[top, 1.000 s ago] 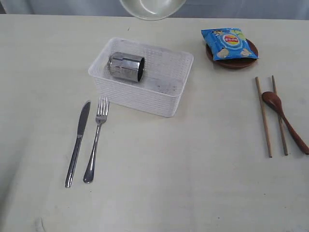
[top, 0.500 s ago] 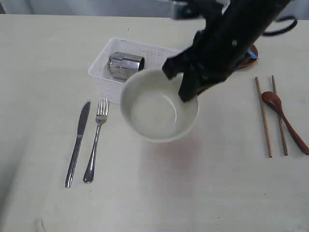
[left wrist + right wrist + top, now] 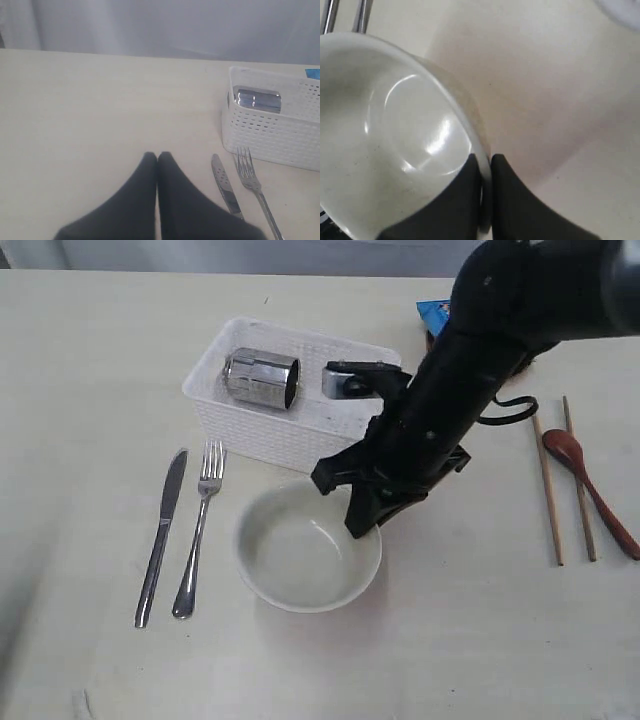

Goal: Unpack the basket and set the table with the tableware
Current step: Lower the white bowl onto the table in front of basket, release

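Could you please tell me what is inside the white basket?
A steel cup lies on its side in the basket. The right arm hides the basket's right end, so anything there cannot be seen.

The gripper [image 3: 157,156] is seen closed tight; a knife [image 3: 226,187] and fork [image 3: 252,181] are laid beside the basket [image 3: 272,137], in which a cup [image 3: 257,99] is kept.

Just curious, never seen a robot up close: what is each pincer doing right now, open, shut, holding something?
Left pincer: closed, holding nothing.
Right pincer: closed on the rim of the bowl.
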Robot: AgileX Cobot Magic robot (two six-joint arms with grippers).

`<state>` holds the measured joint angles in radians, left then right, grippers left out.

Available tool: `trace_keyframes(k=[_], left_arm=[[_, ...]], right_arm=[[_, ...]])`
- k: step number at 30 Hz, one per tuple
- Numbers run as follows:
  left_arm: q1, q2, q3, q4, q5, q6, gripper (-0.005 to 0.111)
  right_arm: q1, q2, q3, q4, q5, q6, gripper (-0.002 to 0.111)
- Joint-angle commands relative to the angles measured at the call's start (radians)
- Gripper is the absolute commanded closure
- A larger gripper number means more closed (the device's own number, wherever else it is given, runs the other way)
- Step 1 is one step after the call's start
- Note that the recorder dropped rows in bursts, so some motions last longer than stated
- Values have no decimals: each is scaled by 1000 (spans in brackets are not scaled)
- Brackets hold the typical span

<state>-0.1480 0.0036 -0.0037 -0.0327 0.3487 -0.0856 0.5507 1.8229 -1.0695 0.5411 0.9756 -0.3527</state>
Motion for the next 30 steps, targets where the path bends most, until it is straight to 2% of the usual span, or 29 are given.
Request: trace_keyframes(k=[1,12,14,20,25,30], left_arm=[[-5,-4,4,1,-2,3,107],[-5,-4,4,1,-2,3,107],[-5,-4,4,1,-2,3,107],[-5,-4,4,1,-2,3,107],[-5,-4,4,1,-2,3,107],[-5,-4,4,1,-2,3,107]], right_arm=[[46,23,0,-27,-59,4,109],[50,30,42,-83,-91,57,107],[50,30,50,-91,-99,57,100],[50,25,48,-98,-99,68,64],[28,-41,1,-100,-35,79,62],[-49,-140,-157,-102,32,135,62]])
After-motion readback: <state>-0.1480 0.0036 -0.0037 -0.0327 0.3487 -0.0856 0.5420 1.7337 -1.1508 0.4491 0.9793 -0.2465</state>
